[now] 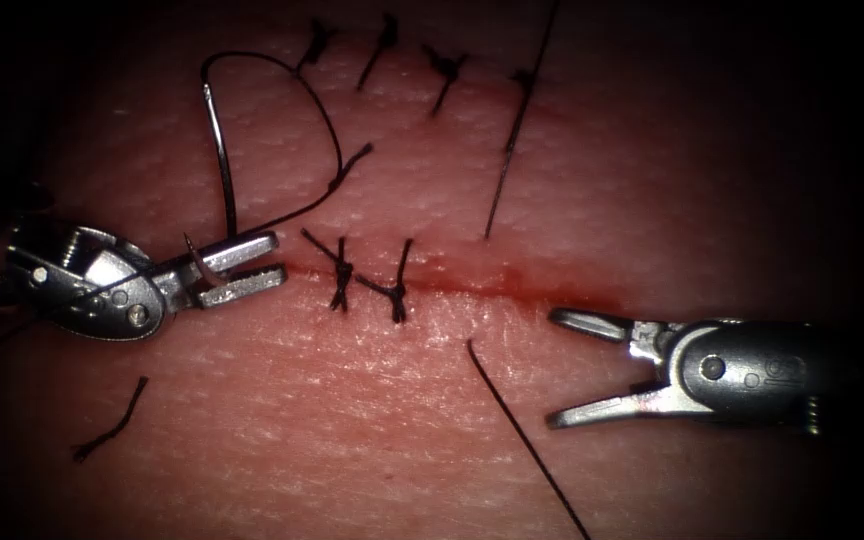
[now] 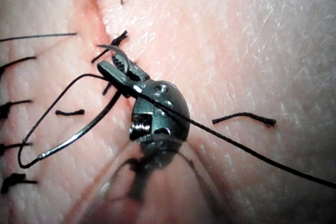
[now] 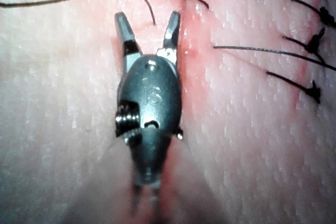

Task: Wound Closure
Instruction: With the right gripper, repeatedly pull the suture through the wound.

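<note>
My left tool [image 1: 279, 258] lies at the left end of the cut [image 1: 512, 285], its jaws shut on the curved needle [image 1: 224, 160] close to the pointed end. The needle arcs upward over the tissue [image 1: 652, 180], free of it, and black thread [image 1: 322, 110] loops from its rear end back toward the stitches. The left wrist view has the same grip [image 2: 105, 66], the needle [image 2: 79, 135] and a thread [image 2: 236, 142] running over the tool's body. My right tool [image 1: 552, 368] rests by the cut's right end with jaws wide open and holds nothing [image 3: 147, 17].
Two knotted stitches [image 1: 340, 272] cross the cut's left part; several more [image 1: 447, 70] sit in a row farther up. A long thread [image 1: 512, 140] runs down into the tissue and comes out below the cut [image 1: 522, 430]. A cut thread piece [image 1: 112, 425] lies at lower left.
</note>
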`<move>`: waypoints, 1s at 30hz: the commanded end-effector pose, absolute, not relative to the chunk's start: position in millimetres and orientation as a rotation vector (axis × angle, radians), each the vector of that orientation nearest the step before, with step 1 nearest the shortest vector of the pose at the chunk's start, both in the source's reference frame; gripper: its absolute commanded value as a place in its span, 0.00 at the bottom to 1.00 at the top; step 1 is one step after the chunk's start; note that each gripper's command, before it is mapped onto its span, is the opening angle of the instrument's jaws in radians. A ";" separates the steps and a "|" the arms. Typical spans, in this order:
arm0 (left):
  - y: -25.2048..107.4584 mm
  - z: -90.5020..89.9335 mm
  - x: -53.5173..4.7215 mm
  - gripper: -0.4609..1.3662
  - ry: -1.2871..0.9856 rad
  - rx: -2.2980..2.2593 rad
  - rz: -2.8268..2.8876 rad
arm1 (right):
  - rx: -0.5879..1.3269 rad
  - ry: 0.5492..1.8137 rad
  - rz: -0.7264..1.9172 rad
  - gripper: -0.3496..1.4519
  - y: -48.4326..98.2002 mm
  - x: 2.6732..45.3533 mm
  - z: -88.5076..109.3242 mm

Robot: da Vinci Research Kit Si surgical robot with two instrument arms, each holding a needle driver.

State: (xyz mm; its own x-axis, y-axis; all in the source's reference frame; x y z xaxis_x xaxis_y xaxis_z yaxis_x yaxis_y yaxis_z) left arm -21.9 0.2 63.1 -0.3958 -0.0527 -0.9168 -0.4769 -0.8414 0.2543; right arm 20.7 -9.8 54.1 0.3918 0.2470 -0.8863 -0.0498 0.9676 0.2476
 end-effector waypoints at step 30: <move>0.4 62.9 -22.0 0.06 0.713 -1.549 2.317 | 0.229 1.142 0.134 0.00 -9.7 22.9 56.8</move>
